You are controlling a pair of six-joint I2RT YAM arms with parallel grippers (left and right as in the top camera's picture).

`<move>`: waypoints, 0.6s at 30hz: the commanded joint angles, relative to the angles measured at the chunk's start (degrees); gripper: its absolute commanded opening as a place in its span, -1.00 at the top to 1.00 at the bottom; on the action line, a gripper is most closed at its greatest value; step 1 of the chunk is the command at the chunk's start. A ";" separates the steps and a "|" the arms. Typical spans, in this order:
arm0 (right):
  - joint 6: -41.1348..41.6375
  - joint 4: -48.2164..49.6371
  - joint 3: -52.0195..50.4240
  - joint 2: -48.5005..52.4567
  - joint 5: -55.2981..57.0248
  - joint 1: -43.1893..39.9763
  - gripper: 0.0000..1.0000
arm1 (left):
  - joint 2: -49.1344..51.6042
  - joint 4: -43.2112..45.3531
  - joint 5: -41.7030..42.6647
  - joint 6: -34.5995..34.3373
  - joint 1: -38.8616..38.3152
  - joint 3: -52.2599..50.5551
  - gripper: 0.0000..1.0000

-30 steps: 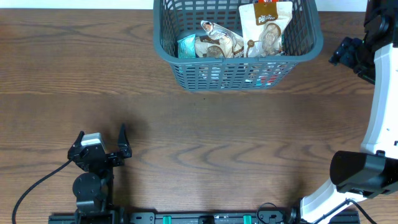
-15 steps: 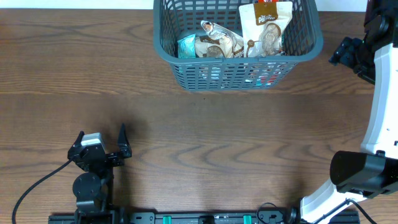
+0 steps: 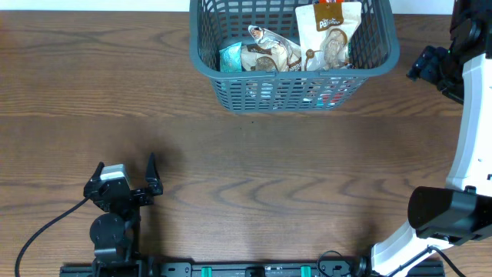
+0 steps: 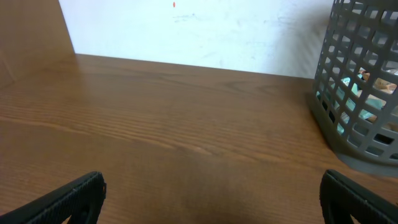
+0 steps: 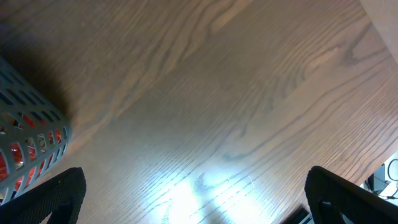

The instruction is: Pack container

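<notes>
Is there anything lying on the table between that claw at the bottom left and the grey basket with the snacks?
Nothing visible. Between the open left gripper and the container there is only bare wooden table; the left wrist view shows the same clear stretch.

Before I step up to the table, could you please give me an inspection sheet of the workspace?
Surface: wooden table, no spills seen.
Job's things: grey basket at the far edge, holding several snack packets.
Clutter: nothing seen.
End effectors: left end effector open and empty, near the front edge; right end effector open and empty, over the table to the right of the basket.
Cables: black cable looping from the left arm's wrist.
Surroundings: white wall behind the table.
</notes>
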 commanded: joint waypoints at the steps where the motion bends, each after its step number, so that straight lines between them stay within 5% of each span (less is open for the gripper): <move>1: 1.01 -0.02 -0.17 0.15 1.05 -0.52 -0.99 | -0.35 -0.50 -0.02 0.98 0.13 -1.73 -0.97; 18: 1.03 12.98 -1.81 -13.81 0.79 1.22 -0.99 | -0.35 -0.50 -0.02 0.98 0.13 -1.73 -0.97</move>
